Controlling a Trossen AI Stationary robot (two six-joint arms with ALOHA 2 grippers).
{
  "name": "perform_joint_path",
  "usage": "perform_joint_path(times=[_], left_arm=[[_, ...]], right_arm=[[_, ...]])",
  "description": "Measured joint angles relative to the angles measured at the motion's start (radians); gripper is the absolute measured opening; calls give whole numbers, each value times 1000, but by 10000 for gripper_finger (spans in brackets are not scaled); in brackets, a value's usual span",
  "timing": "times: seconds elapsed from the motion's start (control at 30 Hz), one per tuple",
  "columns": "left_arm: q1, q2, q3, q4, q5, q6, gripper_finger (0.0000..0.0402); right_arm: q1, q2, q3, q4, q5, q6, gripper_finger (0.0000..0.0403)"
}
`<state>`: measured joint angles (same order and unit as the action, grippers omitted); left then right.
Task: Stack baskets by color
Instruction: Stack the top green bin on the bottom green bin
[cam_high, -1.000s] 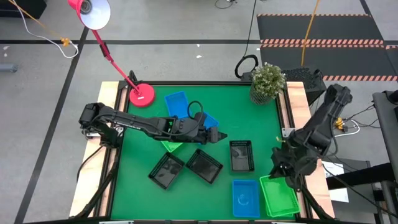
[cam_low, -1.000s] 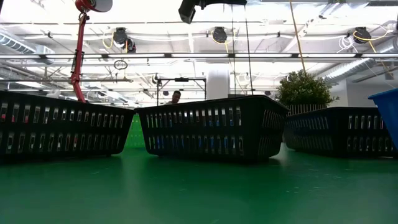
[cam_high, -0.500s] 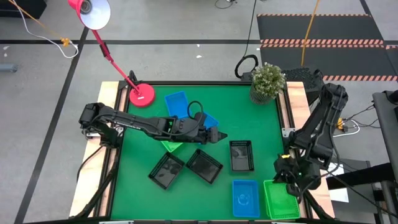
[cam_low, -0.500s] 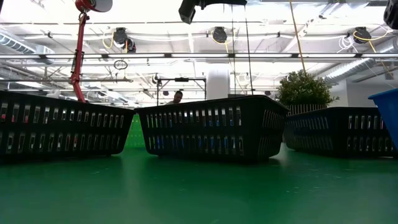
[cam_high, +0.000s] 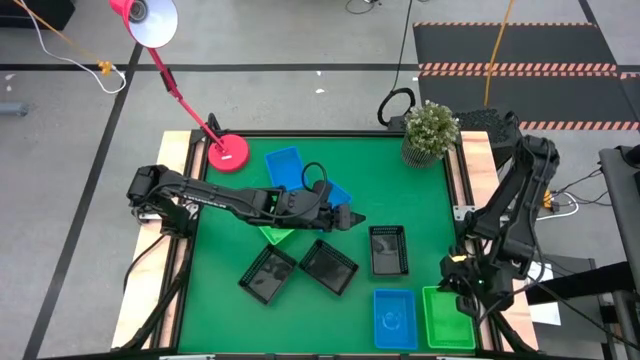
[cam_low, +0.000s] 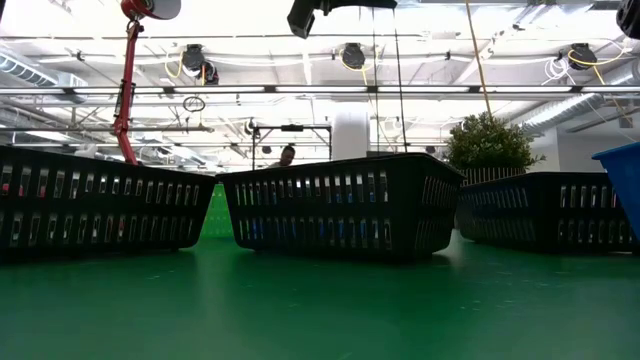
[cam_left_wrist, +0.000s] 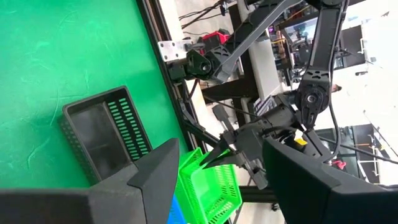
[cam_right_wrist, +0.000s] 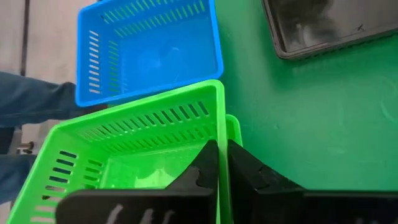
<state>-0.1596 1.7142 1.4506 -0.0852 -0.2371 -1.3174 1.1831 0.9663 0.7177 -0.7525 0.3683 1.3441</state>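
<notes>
My right gripper (cam_high: 462, 290) (cam_right_wrist: 222, 162) is shut on a green basket (cam_high: 450, 320) at the table's near right corner; a second green basket's rim (cam_right_wrist: 233, 127) shows just under it. A blue basket (cam_high: 394, 318) lies beside them. Three black baskets (cam_high: 268, 272) (cam_high: 328, 265) (cam_high: 388, 250) lie mid-table. My left gripper (cam_high: 355, 218) hangs open and holds nothing above the table's middle. Its arm reaches over a blue basket (cam_high: 338, 192) and a green one (cam_high: 275, 235). Another blue basket (cam_high: 283, 165) lies farther back. My right gripper pinches the rim of the green basket's far wall (cam_right_wrist: 219, 134), one finger inside the basket and one outside. The fingers come slanting down from above. The basket lies roughly level over the second green basket; its bottom does not show.
A pink lamp base (cam_high: 228, 152) stands at the far left and a potted plant (cam_high: 430, 130) at the far right corner. A person's leg in jeans (cam_right_wrist: 25, 93) shows beyond the near edge. Bare green mat lies between the black baskets and the plant.
My right gripper has gone down and toward the table's near edge, rolling its wrist, still shut on the green basket. The basket has turned from lying askew to lying square beside the blue one at the near right corner.
</notes>
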Motion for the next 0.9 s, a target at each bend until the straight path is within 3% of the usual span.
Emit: perform_joint_path(times=[0.67,0.9], left_arm=[[0,1,0,0,0,6,232],[0,1,0,0,9,12,232]], right_arm=[[0,52,0,26,-7,5,16],[0,52,0,-9,-55,24,75]])
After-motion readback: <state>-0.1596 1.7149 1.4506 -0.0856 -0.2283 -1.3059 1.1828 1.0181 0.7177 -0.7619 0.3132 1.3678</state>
